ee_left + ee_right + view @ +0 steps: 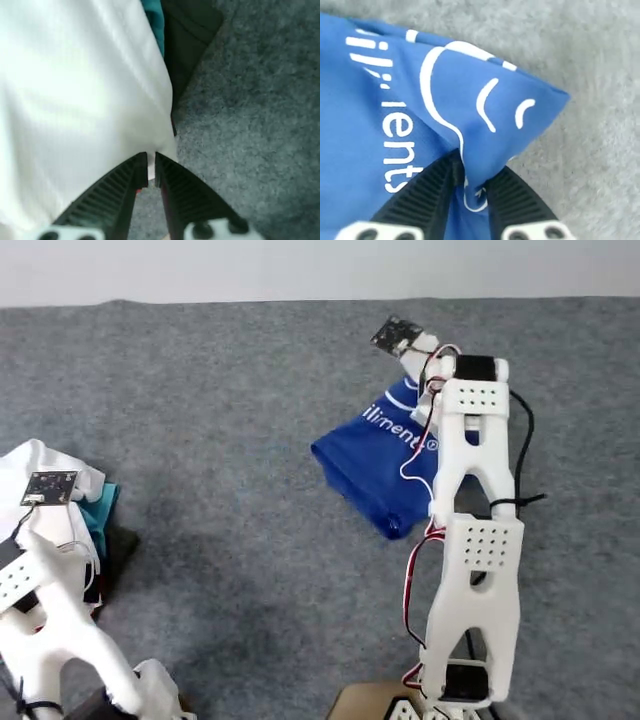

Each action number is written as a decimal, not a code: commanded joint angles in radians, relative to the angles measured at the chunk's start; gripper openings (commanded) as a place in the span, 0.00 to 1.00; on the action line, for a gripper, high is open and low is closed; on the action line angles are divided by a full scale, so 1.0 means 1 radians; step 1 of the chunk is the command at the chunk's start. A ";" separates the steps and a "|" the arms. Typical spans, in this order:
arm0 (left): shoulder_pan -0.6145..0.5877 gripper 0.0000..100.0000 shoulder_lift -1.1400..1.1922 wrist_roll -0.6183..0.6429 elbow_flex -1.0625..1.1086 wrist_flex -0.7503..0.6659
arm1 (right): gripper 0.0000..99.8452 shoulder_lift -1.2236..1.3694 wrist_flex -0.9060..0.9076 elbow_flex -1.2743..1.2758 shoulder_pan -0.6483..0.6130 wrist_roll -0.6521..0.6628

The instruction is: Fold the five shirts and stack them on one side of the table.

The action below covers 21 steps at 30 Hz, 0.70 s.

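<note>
A grey carpeted table [250,390] is seen from the high view, with the right arm [470,540] stretched far out over it and the left arm [50,620] bent low at the left edge. The blue shirt [370,465] is laid right of the table's middle, partly folded. Its thick folded edge is turned toward the near left and runs diagonally. Its long axis cannot be judged with certainty, as the arm covers its right part. At the left edge a stack is formed by a white shirt [40,465] on top, a teal shirt [100,512] beneath it and a black shirt [120,545] lowest, the lower two showing as strips along the stack's right side. In the right wrist view, the right gripper [472,167] is clamped on a raised fold at a corner of the blue shirt [395,75]. The left gripper [151,160] is closed almost fully, and a thin edge of the white shirt [75,90] appears to be pinched between its jaws. White lettering and a white line drawing are printed on the blue cloth.
</note>
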 commanded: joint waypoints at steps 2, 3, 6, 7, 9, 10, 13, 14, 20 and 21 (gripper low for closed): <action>0.002 0.04 -0.009 -0.005 -0.010 -0.005 | 0.17 -0.054 0.004 -0.052 -0.008 -0.008; 0.002 0.04 -0.009 -0.005 -0.010 -0.005 | 0.20 -0.073 0.005 -0.052 -0.007 -0.054; 0.003 0.04 -0.009 -0.005 -0.010 -0.005 | 0.23 -0.136 0.008 -0.052 -0.005 -0.212; 0.003 0.04 -0.009 -0.005 -0.010 -0.005 | 0.22 -0.154 0.010 -0.051 -0.007 -0.264; 0.003 0.04 -0.009 -0.005 -0.010 -0.005 | 0.22 -0.185 0.010 -0.051 -0.008 -0.394; 0.003 0.04 -0.009 -0.005 -0.010 -0.005 | 0.22 -0.199 0.010 -0.051 -0.008 -0.471; 0.003 0.04 -0.009 -0.005 -0.010 -0.005 | 0.22 -0.234 0.053 -0.051 -0.007 -0.701; 0.003 0.04 -0.009 -0.005 -0.010 -0.005 | 0.22 -0.245 0.076 -0.051 -0.007 -0.769; 0.003 0.04 -0.009 -0.005 -0.010 -0.005 | 0.22 -0.277 0.268 -0.051 -0.008 -1.031; 0.003 0.04 -0.009 -0.005 -0.010 -0.005 | 0.22 -0.277 0.297 -0.051 -0.008 -1.063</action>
